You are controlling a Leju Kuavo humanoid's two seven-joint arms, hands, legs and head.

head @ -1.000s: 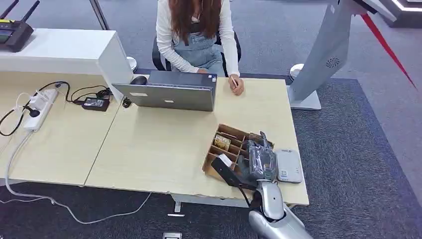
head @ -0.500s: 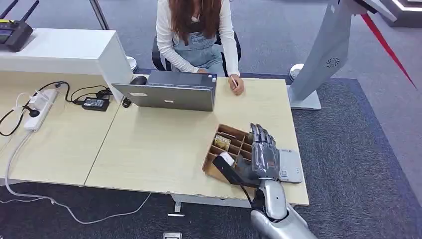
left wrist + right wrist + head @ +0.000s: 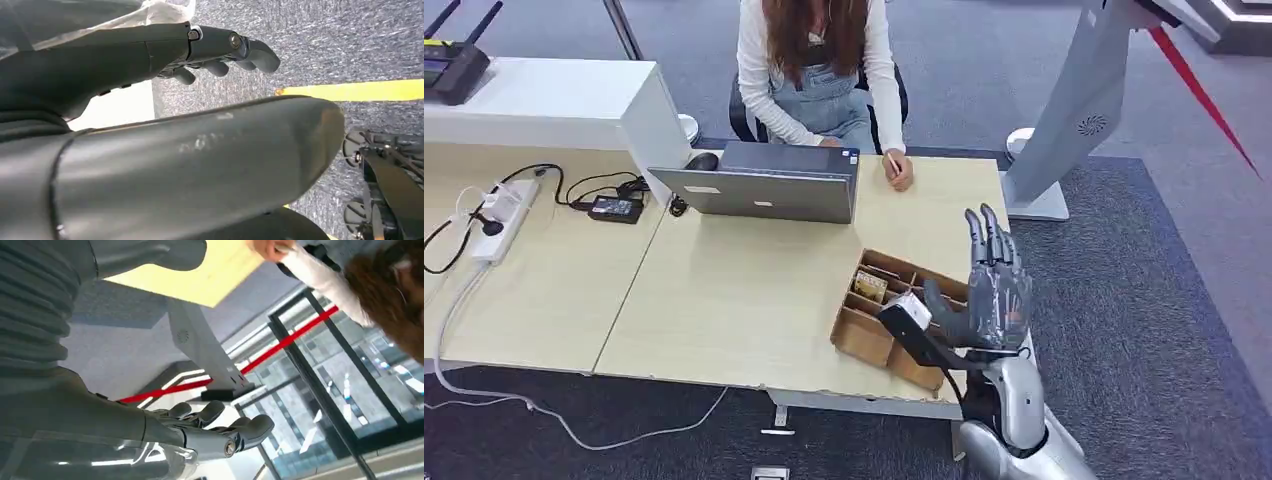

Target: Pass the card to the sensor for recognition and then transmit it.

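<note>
1. The card (image 3: 871,287) is a small yellowish-brown piece with a dark pattern on it. It is too small to read more detail.
2. It lies inside a brown divided box (image 3: 860,336), in a compartment on the side nearer to the laptop (image 3: 764,190). The box stands near the right front corner of the light wooden table (image 3: 744,290).
3. The right hand (image 3: 992,295) is up in the air above the right end of the box. Its fingers are stretched and point away from the robot, its thumb is spread to the side, and it holds nothing.
4. The card is apart from this hand, lower and to its left. There is no touch between them.
5. The left hand (image 3: 215,47) hangs over grey carpet, with its fingers loosely apart and nothing in them.
6. A person (image 3: 819,70) sits behind the laptop.
</note>
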